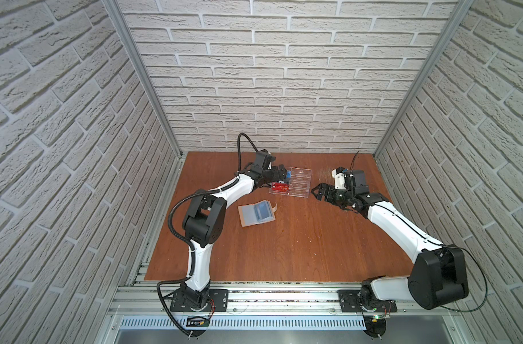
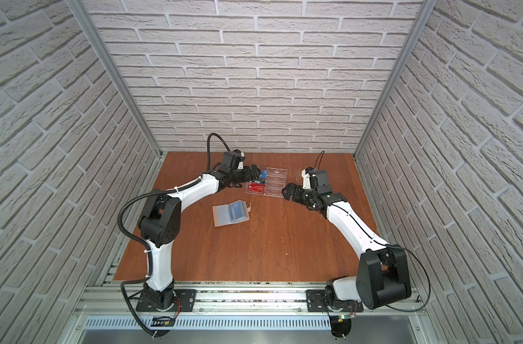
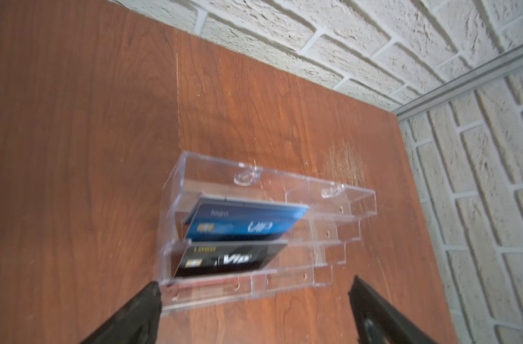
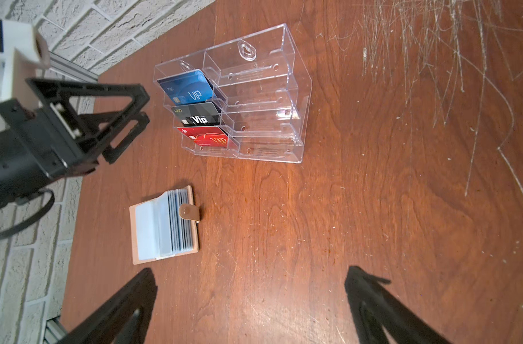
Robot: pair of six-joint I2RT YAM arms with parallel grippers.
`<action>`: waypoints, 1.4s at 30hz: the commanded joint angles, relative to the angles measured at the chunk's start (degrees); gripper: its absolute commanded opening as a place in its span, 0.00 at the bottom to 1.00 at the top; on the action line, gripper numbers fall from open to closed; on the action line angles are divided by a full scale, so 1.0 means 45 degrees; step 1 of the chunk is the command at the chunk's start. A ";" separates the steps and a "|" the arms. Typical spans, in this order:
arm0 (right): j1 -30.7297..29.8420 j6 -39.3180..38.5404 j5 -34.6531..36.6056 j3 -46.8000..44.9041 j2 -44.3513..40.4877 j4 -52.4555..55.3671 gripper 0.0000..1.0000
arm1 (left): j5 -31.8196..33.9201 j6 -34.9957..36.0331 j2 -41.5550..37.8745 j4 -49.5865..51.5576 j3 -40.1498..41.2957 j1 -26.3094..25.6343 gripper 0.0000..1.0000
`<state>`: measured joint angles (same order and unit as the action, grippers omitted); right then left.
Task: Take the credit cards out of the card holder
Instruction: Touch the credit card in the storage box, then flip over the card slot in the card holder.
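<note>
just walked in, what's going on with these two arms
Nothing is held: both the left end effector and the right end effector are open. The left one is beside the clear rack, where a blue card, a black card and a red card sit. The card holder lies open on the table, untouched.

Both top views look steeply down from above the arm bases over the whole counter (image 1: 284,253). Wrist cameras sit nearer, sharing the clear rack (image 3: 343,214); the right one also sees the card holder (image 4: 147,229).
</note>
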<state>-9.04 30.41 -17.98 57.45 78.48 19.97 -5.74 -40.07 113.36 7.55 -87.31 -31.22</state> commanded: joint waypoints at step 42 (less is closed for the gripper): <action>-0.5557 -0.1097 0.0909 0.2210 0.5723 -0.1369 0.92 | 0.0205 -0.4439 -0.7978 -0.1783 0.9698 0.0440 0.98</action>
<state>-33.30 26.02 -12.82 65.47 102.98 14.70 -1.30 -57.23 76.49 6.59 -45.69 -31.07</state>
